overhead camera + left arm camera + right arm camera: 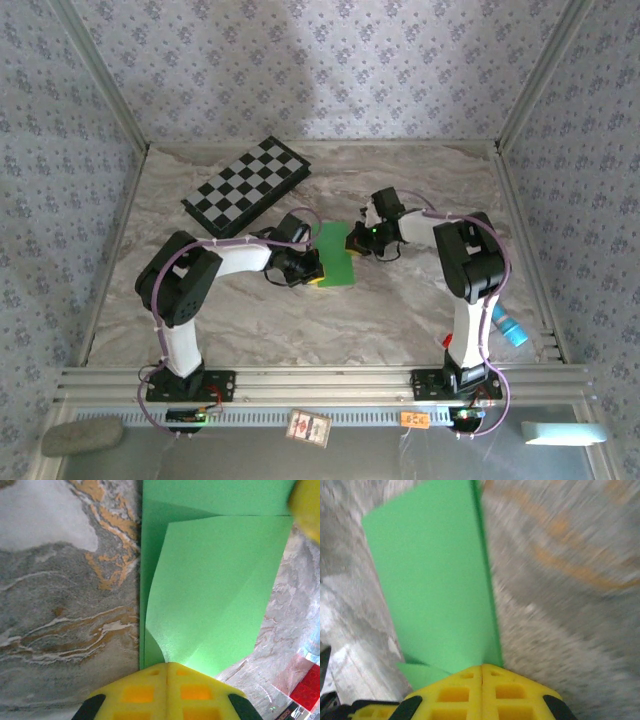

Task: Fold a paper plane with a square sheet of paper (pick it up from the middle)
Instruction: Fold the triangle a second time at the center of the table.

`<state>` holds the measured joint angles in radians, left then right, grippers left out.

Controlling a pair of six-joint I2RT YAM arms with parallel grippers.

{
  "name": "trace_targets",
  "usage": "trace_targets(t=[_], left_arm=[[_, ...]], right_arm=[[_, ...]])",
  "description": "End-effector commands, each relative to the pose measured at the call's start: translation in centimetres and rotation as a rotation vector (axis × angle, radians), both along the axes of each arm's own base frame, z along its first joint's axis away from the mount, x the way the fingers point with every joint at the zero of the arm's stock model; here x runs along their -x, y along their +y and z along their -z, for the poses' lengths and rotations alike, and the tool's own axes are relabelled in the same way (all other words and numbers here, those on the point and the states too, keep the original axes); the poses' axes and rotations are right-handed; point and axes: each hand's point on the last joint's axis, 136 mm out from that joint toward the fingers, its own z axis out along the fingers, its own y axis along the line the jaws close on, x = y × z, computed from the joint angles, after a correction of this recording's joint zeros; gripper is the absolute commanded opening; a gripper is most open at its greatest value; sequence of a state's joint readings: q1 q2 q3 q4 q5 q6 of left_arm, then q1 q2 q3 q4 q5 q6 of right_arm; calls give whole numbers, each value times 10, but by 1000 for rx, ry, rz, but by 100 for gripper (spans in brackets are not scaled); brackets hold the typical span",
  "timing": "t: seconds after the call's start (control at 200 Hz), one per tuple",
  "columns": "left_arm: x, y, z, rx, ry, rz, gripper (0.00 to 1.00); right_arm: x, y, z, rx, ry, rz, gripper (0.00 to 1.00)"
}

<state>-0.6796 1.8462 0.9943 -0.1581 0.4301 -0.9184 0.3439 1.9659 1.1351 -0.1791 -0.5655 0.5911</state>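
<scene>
From above, the marbled grey-and-tan bench [420, 320] sits inside walls [300, 70] papered in a pale blue-grey floral print, with a metal rail [320, 380] along its 6 o'clock edge. The green paper plane [337, 252], here a flat folded sheet, lies near the bench's middle. A checkered board [245, 185] rests at about 10 o'clock from it, well apart, and a blue object [510, 328] lies by the right arm's base. The left fingers [318, 278] meet the sheet's 7 o'clock corner and the right fingers [353, 243] its 2 o'clock edge. The left wrist camera shows its yellow fingers [150, 695] pressed together at 6 o'clock, pinching the paper's near edge. One layer curls up off the veined bench. The right wrist camera shows its own fingers [465, 695] likewise closed on the green sheet [435, 580], with the bench blurred at 3 o'clock.
</scene>
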Motion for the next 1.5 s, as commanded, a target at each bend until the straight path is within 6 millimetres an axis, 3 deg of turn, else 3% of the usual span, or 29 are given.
trace_targets(t=[0.0, 0.14, 0.225, 0.4, 0.59, 0.905, 1.089, 1.199, 1.494], left_arm=[[36, 40, 41, -192, 170, -14, 0], [28, 32, 31, -157, 138, -12, 0], [26, 30, 30, -150, 135, -14, 0], [25, 28, 31, -149, 137, -9, 0], [24, 28, 31, -148, 134, -7, 0], [23, 27, 32, -148, 137, -11, 0], [23, 28, 32, -154, 140, -16, 0], [25, 30, 35, -163, 149, -17, 0], [42, 42, 51, -196, 202, -26, 0]], right_arm=[[-25, -35, 2, 134, -58, 74, 6], [-18, -26, -30, 104, -119, 49, 6], [-2, -13, -36, 90, -122, 17, 6], [34, 18, -23, 60, -54, -47, 6], [54, 46, -12, 30, -3, -102, 5], [73, 64, 2, 21, 47, -166, 0], [81, 60, 8, 43, 76, -178, 0], [79, 49, 13, 86, 55, -204, 0], [12, -9, 18, 84, 32, -41, 1]])
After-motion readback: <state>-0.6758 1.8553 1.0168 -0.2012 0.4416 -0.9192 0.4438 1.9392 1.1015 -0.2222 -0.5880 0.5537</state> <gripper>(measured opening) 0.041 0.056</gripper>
